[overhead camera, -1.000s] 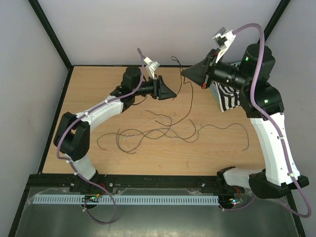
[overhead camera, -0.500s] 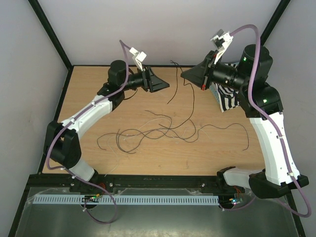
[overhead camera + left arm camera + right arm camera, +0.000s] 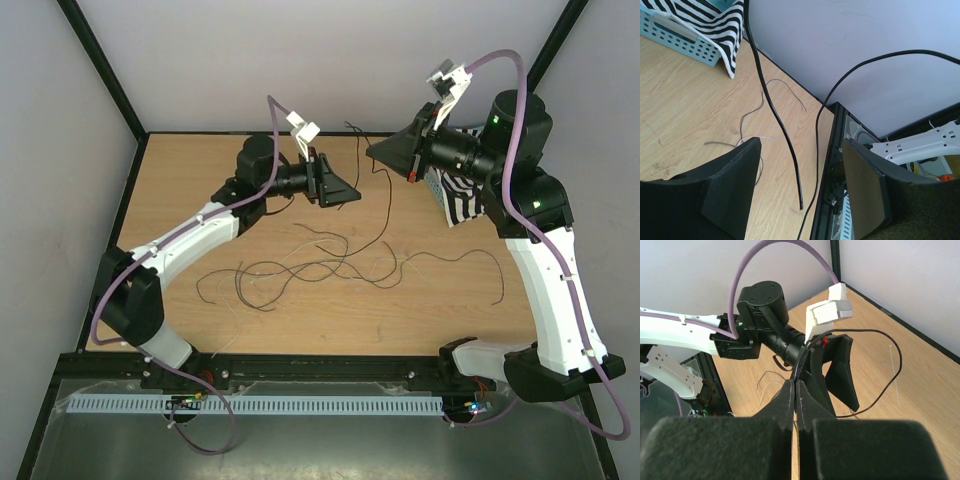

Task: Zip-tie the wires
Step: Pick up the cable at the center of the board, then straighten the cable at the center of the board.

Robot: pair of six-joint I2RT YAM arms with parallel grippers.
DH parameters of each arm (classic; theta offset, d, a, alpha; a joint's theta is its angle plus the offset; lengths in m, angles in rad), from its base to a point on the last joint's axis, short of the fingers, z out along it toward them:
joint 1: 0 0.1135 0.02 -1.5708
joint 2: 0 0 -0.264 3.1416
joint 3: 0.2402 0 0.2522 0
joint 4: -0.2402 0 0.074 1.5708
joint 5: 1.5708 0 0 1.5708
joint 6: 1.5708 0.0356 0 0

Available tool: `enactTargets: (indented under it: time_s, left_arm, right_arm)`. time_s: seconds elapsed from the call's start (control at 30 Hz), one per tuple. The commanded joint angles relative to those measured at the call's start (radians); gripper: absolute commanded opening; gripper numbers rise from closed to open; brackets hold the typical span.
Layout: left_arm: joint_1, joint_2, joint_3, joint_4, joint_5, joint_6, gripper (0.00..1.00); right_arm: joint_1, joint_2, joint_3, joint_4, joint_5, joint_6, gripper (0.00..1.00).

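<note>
The wires (image 3: 320, 265) lie in loose loops mid-table, thin strands that are mostly black with a few pale ones. My right gripper (image 3: 374, 150) is raised at the back and shut on one black wire (image 3: 388, 200), which hangs down to the table. In the right wrist view the jaws (image 3: 798, 390) pinch that wire (image 3: 890, 342) as it arcs to the right. My left gripper (image 3: 350, 192) is open just left of the hanging strand. In the left wrist view a loose black wire end (image 3: 790, 155) dangles between the open fingers (image 3: 730, 190) without touching them.
A pale blue basket (image 3: 440, 190) draped with a black-and-white striped cloth (image 3: 715, 20) stands at the back right under my right arm. A thin pale strip (image 3: 896, 375) lies on the wood near the back wall. Black frame rails edge the table.
The left gripper swung back and left, then returned beside the hanging wire, its jaws wider than before. The right gripper has stayed put, shut on the wire.
</note>
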Motion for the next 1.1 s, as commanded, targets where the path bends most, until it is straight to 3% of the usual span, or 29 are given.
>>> enactTargets:
  time_s: [0.0,0.13,0.33,0.5,0.63,0.87,0.93,1.07]
  left_arm:
    - [-0.029,0.035,0.022,0.032,0.008,0.014,0.66]
    - [-0.043,0.062,0.029,0.032,0.001,0.022,0.55]
    - [-0.039,0.051,-0.006,0.032,-0.041,0.054,0.19]
    - [-0.011,-0.007,-0.031,0.027,-0.055,0.076,0.02]
    - [0.005,-0.064,-0.063,0.004,-0.068,0.098,0.00]
    - [-0.009,-0.147,-0.107,-0.155,-0.116,0.196,0.00]
    - [-0.021,-0.159,-0.115,-0.187,-0.128,0.222,0.00]
    - [-0.045,-0.160,-0.136,-0.219,-0.126,0.230,0.00]
  right_arm:
    - [0.002,-0.014,0.000,0.002,-0.006,-0.005,0.06]
    - [0.002,-0.019,-0.002,0.002,0.000,-0.008,0.07]
    - [0.002,-0.031,-0.020,-0.004,0.028,-0.029,0.07]
    - [0.003,-0.040,-0.042,-0.067,0.151,-0.103,0.08]
    - [0.002,-0.040,-0.074,-0.169,0.395,-0.199,0.08]
    - [0.001,-0.024,-0.157,-0.269,1.037,-0.306,0.05]
    - [0.001,-0.011,-0.146,-0.273,1.124,-0.317,0.04]
    - [0.000,0.001,-0.146,-0.283,1.137,-0.341,0.03]
